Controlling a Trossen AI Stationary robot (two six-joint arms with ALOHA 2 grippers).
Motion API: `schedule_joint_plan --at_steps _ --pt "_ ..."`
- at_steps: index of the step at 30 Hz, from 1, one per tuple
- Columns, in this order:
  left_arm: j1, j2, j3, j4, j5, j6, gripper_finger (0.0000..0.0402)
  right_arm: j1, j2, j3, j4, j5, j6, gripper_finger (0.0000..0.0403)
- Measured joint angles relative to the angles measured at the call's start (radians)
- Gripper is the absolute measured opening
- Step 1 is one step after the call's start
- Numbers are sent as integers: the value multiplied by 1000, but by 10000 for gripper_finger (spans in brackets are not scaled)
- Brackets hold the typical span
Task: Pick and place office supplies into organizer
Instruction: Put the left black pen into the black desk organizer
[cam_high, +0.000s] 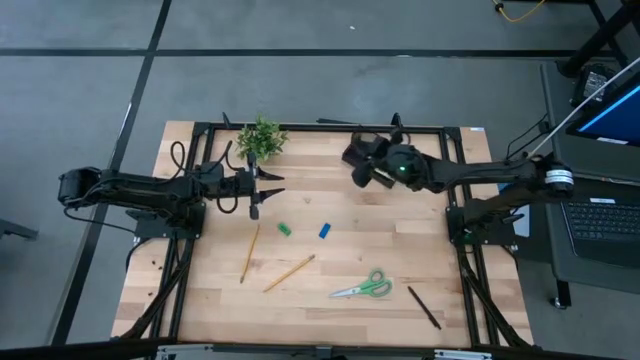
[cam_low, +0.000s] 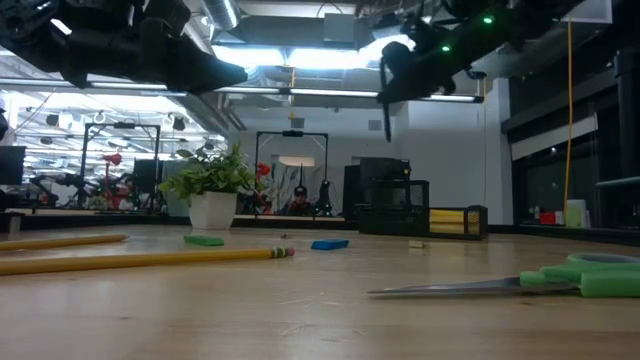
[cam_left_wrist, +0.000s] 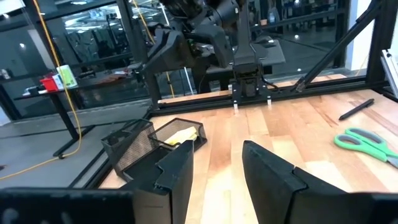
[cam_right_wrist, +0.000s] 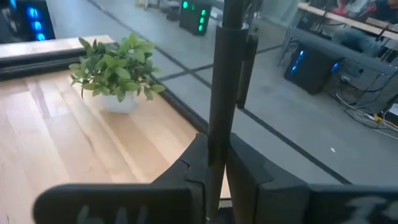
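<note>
The black organizer (cam_left_wrist: 155, 140) stands near the table's far edge, with the yellow sticky-note pad (cam_left_wrist: 180, 134) lying in its low tray. My right gripper (cam_right_wrist: 217, 149) hovers over the organizer (cam_high: 356, 155), shut on a black pen (cam_right_wrist: 224, 81). My left gripper (cam_left_wrist: 214, 165) is open and empty, above the table left of centre (cam_high: 255, 190). On the wood lie two pencils (cam_high: 250, 252) (cam_high: 289, 273), a green eraser (cam_high: 284, 229), a blue eraser (cam_high: 325, 231), the green-handled scissors (cam_high: 365, 288) and a second black pen (cam_high: 423, 307). My right gripper pinches the black pen's barrel (cam_right_wrist: 219, 134) between its two fingers (cam_right_wrist: 196, 165). The pen stands upright across the fingers and sticks out above and below them, clip (cam_right_wrist: 245, 68) to one side. It is lifted clear of the table, above the organizer.
A potted plant (cam_high: 262, 138) stands at the far edge, left of the organizer. A black frame rail (cam_left_wrist: 261, 96) runs along the table's edges. Bare wood lies between the erasers and the organizer. A laptop (cam_high: 605, 225) sits off the table to the right.
</note>
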Motion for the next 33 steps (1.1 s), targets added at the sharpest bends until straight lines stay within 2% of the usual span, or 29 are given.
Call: schedule_joint_plan --at_steps 4,8,14,19,25,33 --pt "0 0 0 1 -4 0 132 -26 -72 -96 97 0 -8 39" --pt "0 0 0 6 -7 -2 130 -58 -91 -160 197 0 -43 39" --pt "0 1 0 8 -8 -37 130 -122 -91 -215 297 27 -54 39" --pt "0 1 0 8 -11 -45 130 -162 -85 -220 304 29 -52 39" --pt "0 1 0 8 -16 -45 134 -191 -47 -220 345 26 -55 39" --pt "0 1 0 8 -16 -45 134 -237 70 -220 448 -34 -58 39"
